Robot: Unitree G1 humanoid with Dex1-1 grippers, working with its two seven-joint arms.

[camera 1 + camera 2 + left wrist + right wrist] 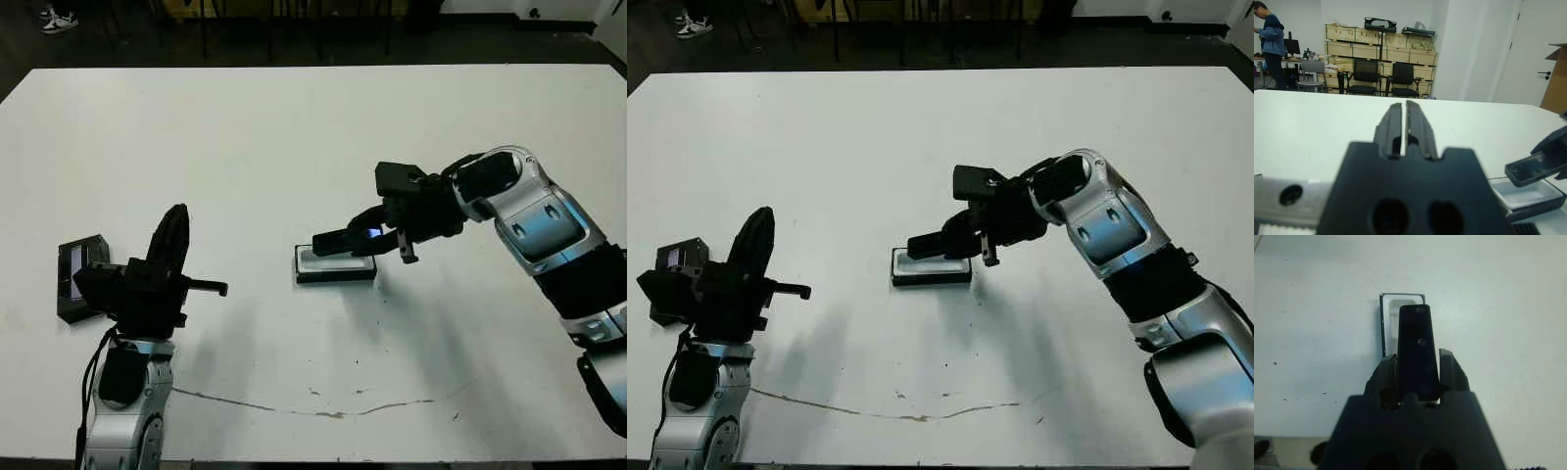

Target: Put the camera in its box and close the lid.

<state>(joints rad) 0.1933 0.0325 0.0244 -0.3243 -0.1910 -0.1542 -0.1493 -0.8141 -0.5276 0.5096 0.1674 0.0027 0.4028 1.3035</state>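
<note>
Now, in the head views I see my right hand (358, 238) near the centre of the frame, clamped on the camera (345, 241), which hangs just above the box (335, 264) on the white counter (294, 127). The lid (78, 277) lies at the left edge, just beside my left hand (174, 240), which grips nothing.

In the left wrist view the fingers (1420, 127) stand almost together, a thin slit between them (a person stands at the upper left, beyond the counter); the camera and box show at lower right.

In the right wrist view the camera sits pinched between both fingers (1385, 374), its far end over the box's white lining.
</note>
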